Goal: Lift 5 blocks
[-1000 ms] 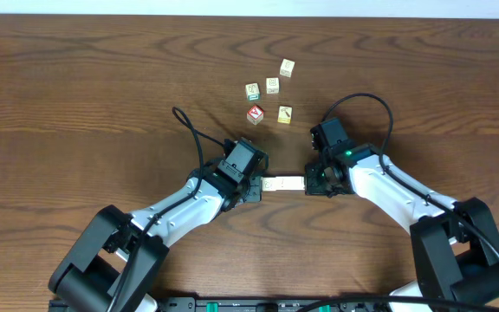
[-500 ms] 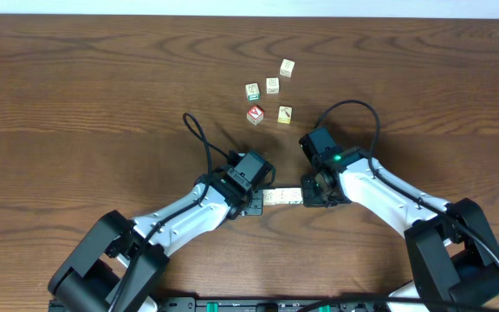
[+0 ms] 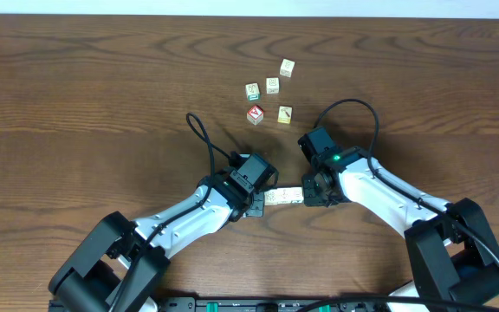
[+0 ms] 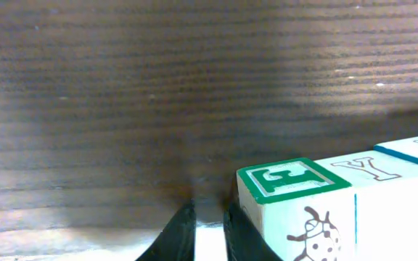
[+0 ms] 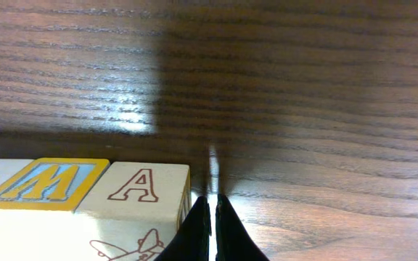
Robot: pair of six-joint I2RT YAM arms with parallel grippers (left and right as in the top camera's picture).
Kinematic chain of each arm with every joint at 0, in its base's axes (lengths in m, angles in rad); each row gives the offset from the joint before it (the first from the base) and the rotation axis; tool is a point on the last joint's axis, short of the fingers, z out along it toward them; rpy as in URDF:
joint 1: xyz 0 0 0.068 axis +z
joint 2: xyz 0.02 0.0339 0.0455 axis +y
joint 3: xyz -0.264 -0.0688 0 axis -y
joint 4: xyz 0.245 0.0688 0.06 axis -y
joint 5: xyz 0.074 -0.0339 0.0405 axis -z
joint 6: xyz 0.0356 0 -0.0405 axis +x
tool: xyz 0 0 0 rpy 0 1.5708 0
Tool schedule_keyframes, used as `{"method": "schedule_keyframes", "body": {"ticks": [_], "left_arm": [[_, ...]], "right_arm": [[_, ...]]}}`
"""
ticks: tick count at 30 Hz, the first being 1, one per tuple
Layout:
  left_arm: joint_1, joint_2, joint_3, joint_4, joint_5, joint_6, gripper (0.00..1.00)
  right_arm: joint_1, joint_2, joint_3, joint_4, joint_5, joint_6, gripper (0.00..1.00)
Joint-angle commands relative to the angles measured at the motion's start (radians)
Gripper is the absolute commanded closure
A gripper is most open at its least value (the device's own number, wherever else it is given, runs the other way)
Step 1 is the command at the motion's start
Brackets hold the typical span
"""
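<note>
as left gripper (image 3: 262,198) and right gripper (image 3: 308,194) flank them, blocks (image 3: 284,196) align.

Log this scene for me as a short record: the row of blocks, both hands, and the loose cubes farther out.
row: line of cream-white wooden letter blocks, end to end between the hands
left hand: at the row's green E end, fingers slightly parted
right hand: at the row's A end, fingers shut
apart from row: red-faced wooden cube, yellowish-tan wooden cube, three cream cubes
surface: dark wooden table
</note>
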Motion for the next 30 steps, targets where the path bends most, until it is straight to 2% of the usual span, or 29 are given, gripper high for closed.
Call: {"method": "schedule_keyframes", "body": {"ticks": [1, 5, 9, 18, 22, 24, 28, 30], "left_arm": [[-0.01, -0.024, 0.031, 0.033, 0.035, 0.017, 0.77], [0.016, -0.035, 0.031, 0.031, 0.028, 0.049, 0.66], [0.052, -0.037, 0.031, 0.031, 0.027, 0.07, 0.6], [0.11, -0.037, 0.031, 0.017, 0.01, 0.102, 0.57], [0.127, -0.038, 0.032, 0.016, -0.125, 0.103, 0.46], [0.142, -0.043, 0.039, 0.017, -0.153, 0.104, 0.46], [0.179, -0.086, 0.072, 0.016, -0.155, 0.184, 0.46], [0.192, -0.131, 0.082, 0.017, -0.155, 0.22, 0.45]], "right_arm": [[0.015, 0.005, 0.04, 0.021, -0.143, -0.044, 0.92], [-0.023, 0.004, 0.041, -0.013, -0.064, -0.044, 0.86], [-0.062, 0.005, 0.041, -0.061, 0.039, -0.044, 0.85], [-0.085, 0.005, 0.041, -0.101, 0.104, -0.041, 0.8], [-0.085, 0.005, 0.041, -0.048, 0.18, -0.034, 0.64], [-0.087, 0.005, 0.041, 0.018, 0.193, -0.06, 0.55], [-0.103, 0.005, 0.06, 0.135, 0.204, -0.097, 0.45], [-0.11, 0.005, 0.071, 0.18, 0.206, -0.097, 0.36]]}}
